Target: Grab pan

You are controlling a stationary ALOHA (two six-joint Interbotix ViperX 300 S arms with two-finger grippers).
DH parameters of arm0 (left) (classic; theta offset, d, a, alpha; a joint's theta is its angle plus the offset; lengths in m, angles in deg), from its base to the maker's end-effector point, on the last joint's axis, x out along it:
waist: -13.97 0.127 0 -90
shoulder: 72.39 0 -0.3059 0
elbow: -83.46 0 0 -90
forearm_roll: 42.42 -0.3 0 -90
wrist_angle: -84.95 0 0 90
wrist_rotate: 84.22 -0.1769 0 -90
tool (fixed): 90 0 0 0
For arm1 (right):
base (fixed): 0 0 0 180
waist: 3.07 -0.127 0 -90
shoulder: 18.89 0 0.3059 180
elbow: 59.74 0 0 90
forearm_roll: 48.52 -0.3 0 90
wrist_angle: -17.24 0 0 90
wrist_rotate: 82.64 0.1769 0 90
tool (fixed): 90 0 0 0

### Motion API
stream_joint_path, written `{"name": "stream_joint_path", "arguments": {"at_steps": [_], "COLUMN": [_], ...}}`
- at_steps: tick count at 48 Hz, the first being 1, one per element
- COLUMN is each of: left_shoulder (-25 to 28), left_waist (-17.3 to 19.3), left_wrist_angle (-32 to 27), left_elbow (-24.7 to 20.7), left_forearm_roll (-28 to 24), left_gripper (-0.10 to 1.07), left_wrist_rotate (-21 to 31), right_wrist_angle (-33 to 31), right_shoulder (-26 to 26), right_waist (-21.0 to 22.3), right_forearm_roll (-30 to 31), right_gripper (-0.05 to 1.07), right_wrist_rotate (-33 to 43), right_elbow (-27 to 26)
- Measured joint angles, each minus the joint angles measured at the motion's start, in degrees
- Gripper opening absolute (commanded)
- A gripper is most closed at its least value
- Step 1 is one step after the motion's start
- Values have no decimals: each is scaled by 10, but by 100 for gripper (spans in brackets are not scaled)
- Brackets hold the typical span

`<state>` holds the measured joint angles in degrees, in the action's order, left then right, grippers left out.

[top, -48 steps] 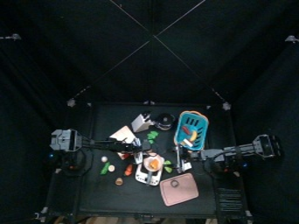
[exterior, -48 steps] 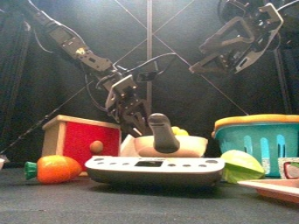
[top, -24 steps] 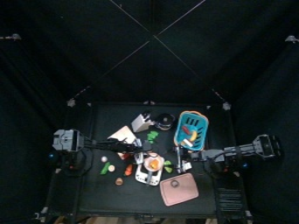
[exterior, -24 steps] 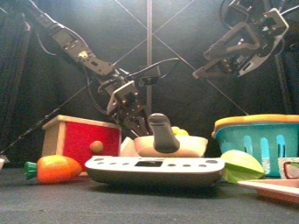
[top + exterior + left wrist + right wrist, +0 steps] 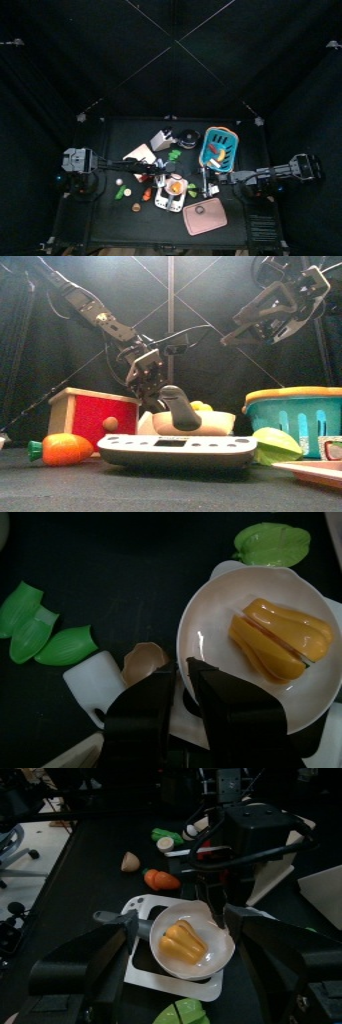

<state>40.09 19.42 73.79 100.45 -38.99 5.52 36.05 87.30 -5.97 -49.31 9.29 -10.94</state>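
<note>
The pan (image 5: 254, 642) is a white bowl-shaped pan holding yellow food. Its dark grey handle (image 5: 118, 920) sticks out sideways. It rests on a white and grey tray (image 5: 177, 448) in the middle of the table (image 5: 120, 215). My left gripper (image 5: 187, 672) comes down on the pan's rim away from the handle, jaws drawn in on the rim. In the front view the left gripper (image 5: 151, 374) hangs behind the handle (image 5: 173, 402), to its left. My right gripper (image 5: 185, 958) hovers open high above the pan (image 5: 191, 940), holding nothing.
A teal basket (image 5: 297, 416) stands to the right and a red-fronted wooden box (image 5: 94, 416) to the left. An orange toy vegetable (image 5: 64, 448) and a green leaf (image 5: 274, 443) flank the tray. A pink board (image 5: 205, 216) lies near the front edge.
The left gripper's jaws have drawn together on the pan's rim, and the handle has tipped slightly to the left. The right arm has shifted a little, staying high.
</note>
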Motion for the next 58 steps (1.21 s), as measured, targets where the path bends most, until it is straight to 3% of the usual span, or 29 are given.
{"name": "stream_joint_path", "arguments": {"at_steps": [7,17,42,58], "left_shoulder": [11,14,-18,-20], "left_waist": [0,0,-1,3], "left_wrist_angle": [-44,-61,-123,-128], "left_elbow": [-25,-40,-47,-49], "left_forearm_roll": [-11,-18,11,33], "left_gripper": [52,45,45,45], "left_wrist_rotate": [1,4,3,3], "right_wrist_angle": [0,0,0,0], "right_shoulder": [0,0,0,0], "right_waist": [1,1,1,1], "right_forearm_roll": [0,1,1,0], "right_gripper": [99,99,99,99], "right_wrist_rotate": [0,0,0,0], "right_elbow": [0,1,9,12]}}
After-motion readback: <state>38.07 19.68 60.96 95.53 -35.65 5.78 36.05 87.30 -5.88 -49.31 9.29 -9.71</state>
